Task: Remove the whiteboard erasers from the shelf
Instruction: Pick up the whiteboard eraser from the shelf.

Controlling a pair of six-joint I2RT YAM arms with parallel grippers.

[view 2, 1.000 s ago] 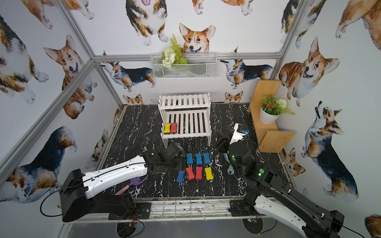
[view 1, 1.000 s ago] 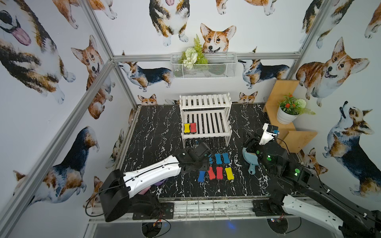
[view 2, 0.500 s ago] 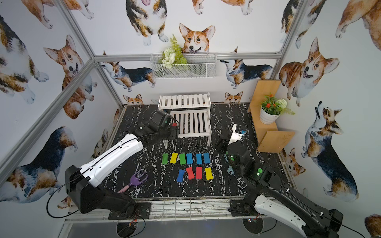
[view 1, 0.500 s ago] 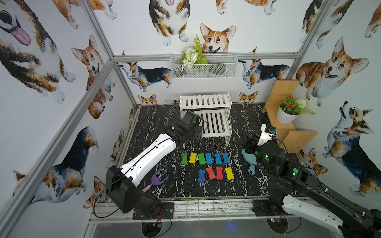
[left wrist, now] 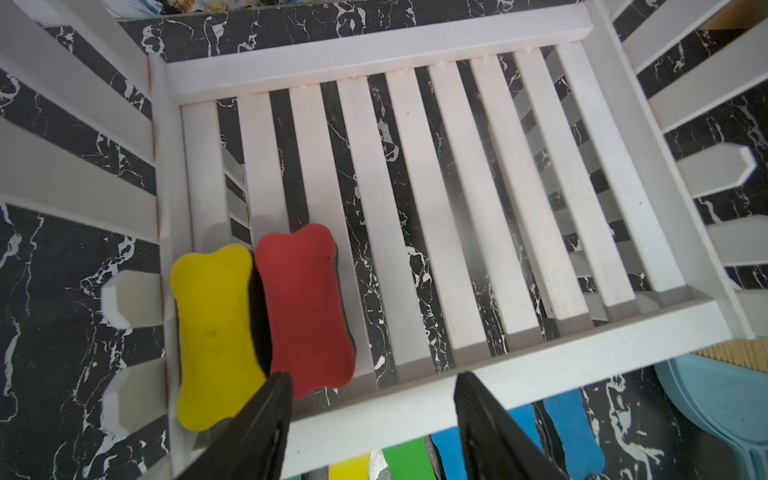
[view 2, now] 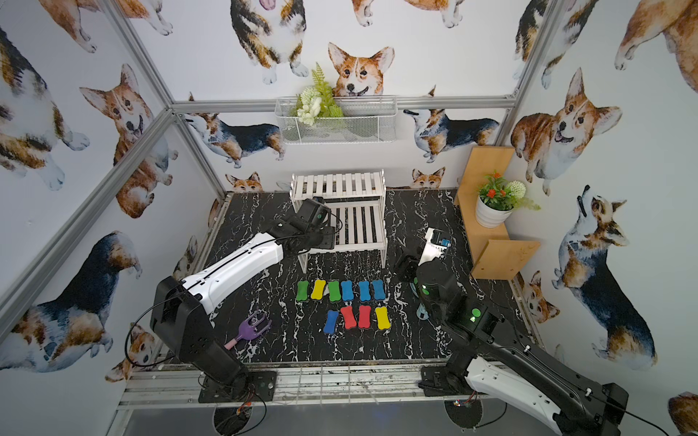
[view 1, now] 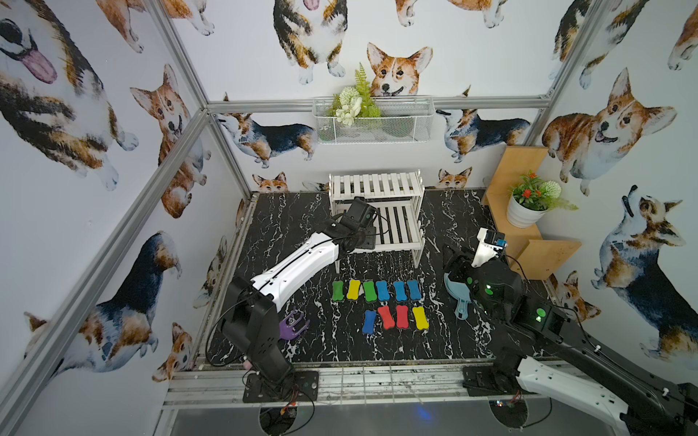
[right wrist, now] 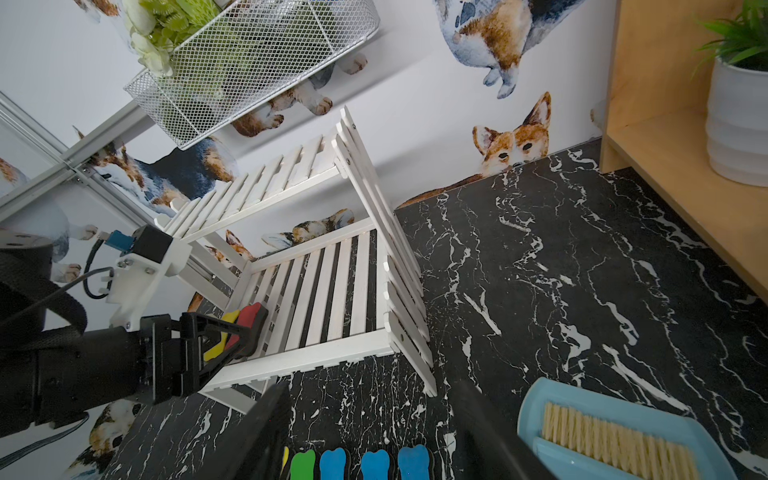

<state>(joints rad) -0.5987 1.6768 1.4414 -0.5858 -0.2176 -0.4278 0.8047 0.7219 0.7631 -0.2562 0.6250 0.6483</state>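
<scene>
A yellow eraser (left wrist: pixel 214 332) and a red eraser (left wrist: pixel 305 307) lie side by side on the lower tier of the white shelf (view 1: pixel 377 185), at its front left corner. My left gripper (left wrist: pixel 372 376) hovers open and empty over that tier's front rail, one finger just above the two erasers' near ends. In both top views its body (view 1: pixel 362 241) hides them. Several erasers (view 1: pixel 382 290) lie in two rows on the black table in front of the shelf. My right gripper (right wrist: pixel 372 390) hangs open and empty above the right end of the back row.
A light-blue dustpan with brush (view 1: pixel 459 298) lies under the right arm. A purple tool (view 1: pixel 291 325) lies near the left arm's base. The tan stepped stand (view 1: pixel 528 241) with a potted plant (view 1: pixel 523 211) fills the right side. A wire basket (view 1: pixel 374 120) hangs on the back wall.
My left arm swung from the eraser rows on the table back to the shelf's lower tier and now hovers at its front left. The right arm has hardly moved.
</scene>
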